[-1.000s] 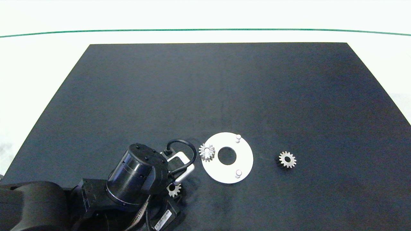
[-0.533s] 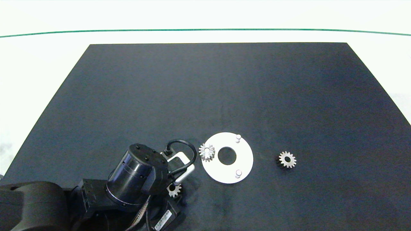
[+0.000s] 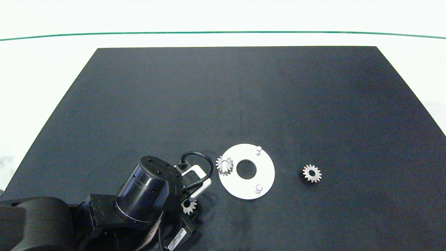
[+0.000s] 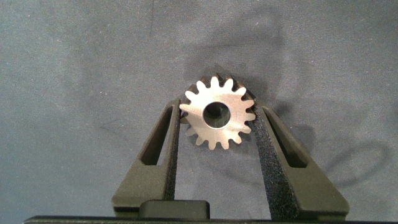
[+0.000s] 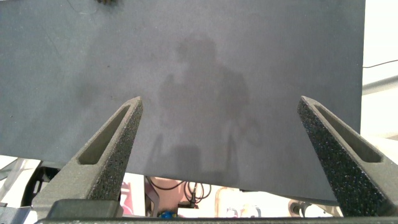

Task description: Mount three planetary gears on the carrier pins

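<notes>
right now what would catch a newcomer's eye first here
The white disc on the black mat, one gear already on a pin. Near its left, the left gripper clamps a second gear; a third gear lies loose to the right.

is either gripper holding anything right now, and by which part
The left gripper is shut on a planetary gear, its fingers pressed against the toothed rim on opposite sides. The right gripper is open and holds nothing.

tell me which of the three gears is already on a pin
The gear at the white disc's left edge; the other two lie on the mat, one between the left tool's fingers.
</notes>
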Tool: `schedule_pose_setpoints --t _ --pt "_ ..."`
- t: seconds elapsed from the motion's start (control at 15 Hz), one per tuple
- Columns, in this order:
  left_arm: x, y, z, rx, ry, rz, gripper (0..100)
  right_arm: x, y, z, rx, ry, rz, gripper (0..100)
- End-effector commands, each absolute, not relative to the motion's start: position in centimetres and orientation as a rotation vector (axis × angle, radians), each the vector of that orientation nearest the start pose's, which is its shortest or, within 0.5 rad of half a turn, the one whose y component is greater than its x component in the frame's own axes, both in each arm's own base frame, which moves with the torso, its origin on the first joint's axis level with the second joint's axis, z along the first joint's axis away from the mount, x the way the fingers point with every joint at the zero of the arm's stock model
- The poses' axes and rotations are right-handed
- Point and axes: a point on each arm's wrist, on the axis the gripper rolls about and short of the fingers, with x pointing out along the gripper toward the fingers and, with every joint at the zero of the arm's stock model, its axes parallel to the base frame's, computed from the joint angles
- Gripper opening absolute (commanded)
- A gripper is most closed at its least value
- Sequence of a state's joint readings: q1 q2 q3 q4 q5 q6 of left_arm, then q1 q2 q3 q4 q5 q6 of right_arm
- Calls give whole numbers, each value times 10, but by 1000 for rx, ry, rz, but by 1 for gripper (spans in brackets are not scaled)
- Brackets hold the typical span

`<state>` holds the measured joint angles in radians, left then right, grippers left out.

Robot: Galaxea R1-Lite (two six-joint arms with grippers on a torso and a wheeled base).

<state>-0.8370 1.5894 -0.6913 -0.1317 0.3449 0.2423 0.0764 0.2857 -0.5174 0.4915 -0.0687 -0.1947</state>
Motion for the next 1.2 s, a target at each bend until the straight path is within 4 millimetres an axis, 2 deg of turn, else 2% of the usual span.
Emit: schedule_pose_setpoints --t 0.07,0.33,0.73,1.13,1.2 --pt "171 -178 140 662 586 -547 8 -36 -4 172 -214 258 35 100" --pt "170 -177 139 666 591 -547 0 -36 -4 172 -214 259 33 100" --pt "160 -187 173 647 454 -603 0 -36 -4 172 -214 260 35 100" --pt "157 -185 172 658 470 -609 0 -35 -4 171 -215 268 36 100" --pt "156 -183 172 659 471 -609 100 -35 -4 171 -215 268 36 100"
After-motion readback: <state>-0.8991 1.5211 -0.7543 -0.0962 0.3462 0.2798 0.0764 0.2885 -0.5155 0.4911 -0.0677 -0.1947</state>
